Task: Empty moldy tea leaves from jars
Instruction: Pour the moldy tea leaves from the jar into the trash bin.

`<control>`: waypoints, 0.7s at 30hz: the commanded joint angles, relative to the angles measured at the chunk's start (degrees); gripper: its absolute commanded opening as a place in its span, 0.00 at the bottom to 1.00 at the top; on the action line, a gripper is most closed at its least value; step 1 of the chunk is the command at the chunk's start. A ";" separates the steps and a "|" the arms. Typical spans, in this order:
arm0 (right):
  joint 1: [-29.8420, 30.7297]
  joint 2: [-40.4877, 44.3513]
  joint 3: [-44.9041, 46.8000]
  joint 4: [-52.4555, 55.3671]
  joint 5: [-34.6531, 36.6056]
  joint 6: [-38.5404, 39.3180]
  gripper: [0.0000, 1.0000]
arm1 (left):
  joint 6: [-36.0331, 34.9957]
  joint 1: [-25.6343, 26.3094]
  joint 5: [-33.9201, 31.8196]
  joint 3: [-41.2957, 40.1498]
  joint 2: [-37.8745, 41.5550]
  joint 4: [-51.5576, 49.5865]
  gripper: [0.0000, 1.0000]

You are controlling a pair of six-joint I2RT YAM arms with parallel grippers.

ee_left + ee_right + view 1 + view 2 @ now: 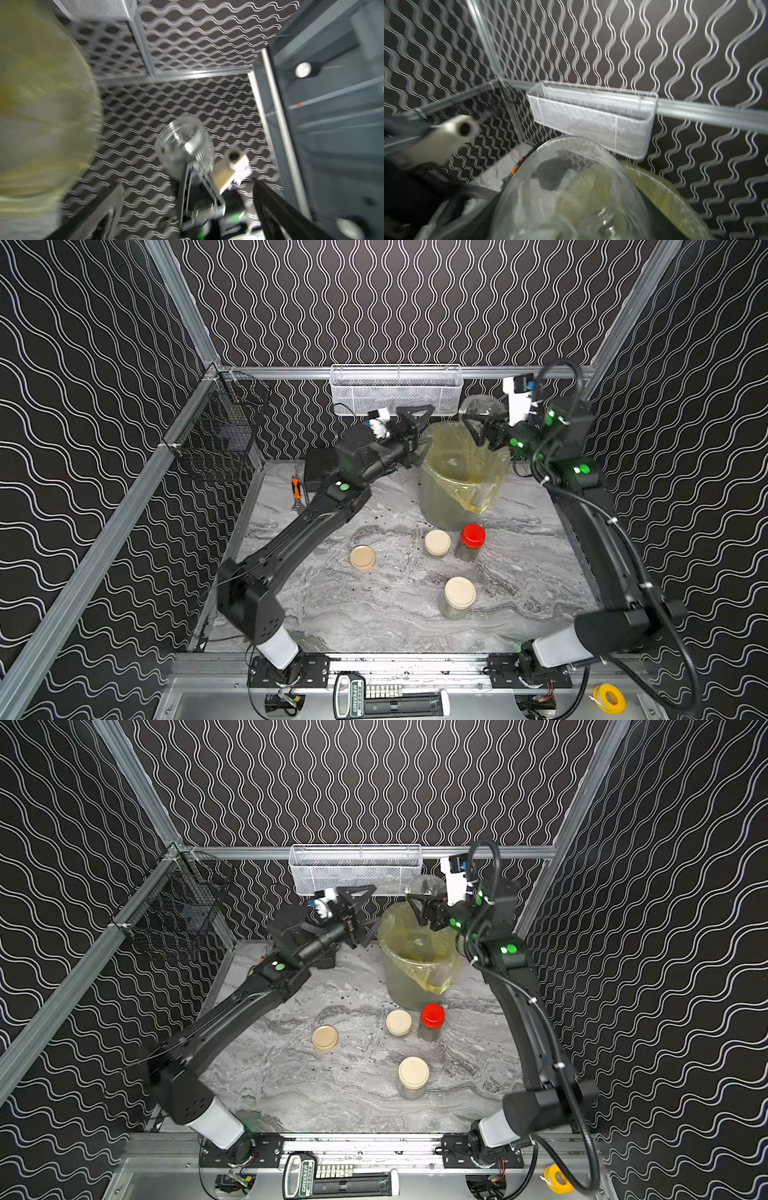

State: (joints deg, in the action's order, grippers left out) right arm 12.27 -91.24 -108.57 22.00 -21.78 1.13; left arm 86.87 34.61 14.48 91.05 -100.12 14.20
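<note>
My right gripper is shut on a clear glass jar with no lid, held tipped over the bucket with the yellow bag. The left wrist view shows that jar almost empty, with one small speck inside. My left gripper stands open with nothing in it, just left of the bucket's rim. Two cream-lidded jars and a red-lidded jar stand on the table. A loose cream lid lies to their left. Dark tea leaves speck the marble in front of the bucket.
A white mesh basket hangs on the back wall above the bucket. A black wire basket hangs on the left wall. An orange-handled tool and a black box lie at the back left.
</note>
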 commanded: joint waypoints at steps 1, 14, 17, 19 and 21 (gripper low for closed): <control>-0.21 -11.26 -14.04 28.76 6.81 5.32 0.00 | -21.26 -0.19 -2.90 -4.04 3.80 -7.52 0.99; 4.62 -26.59 -30.82 40.31 36.36 10.23 0.00 | -43.41 -0.14 -4.42 -16.04 14.63 -14.41 0.99; 5.45 -28.25 -32.13 42.51 37.85 12.71 0.00 | -43.69 -0.14 -3.33 -17.10 14.91 -12.78 0.99; 5.40 -28.27 -32.65 43.65 36.36 12.89 0.00 | -43.80 -0.19 -2.24 -17.73 15.03 -11.28 0.99; 3.83 -27.80 -32.63 44.23 25.33 11.90 0.00 | -43.28 -0.23 -1.27 -18.34 15.16 -10.26 0.99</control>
State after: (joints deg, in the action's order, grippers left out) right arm 17.32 -119.81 -140.31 64.66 10.24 11.90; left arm 45.04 34.48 11.29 73.34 -85.19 0.36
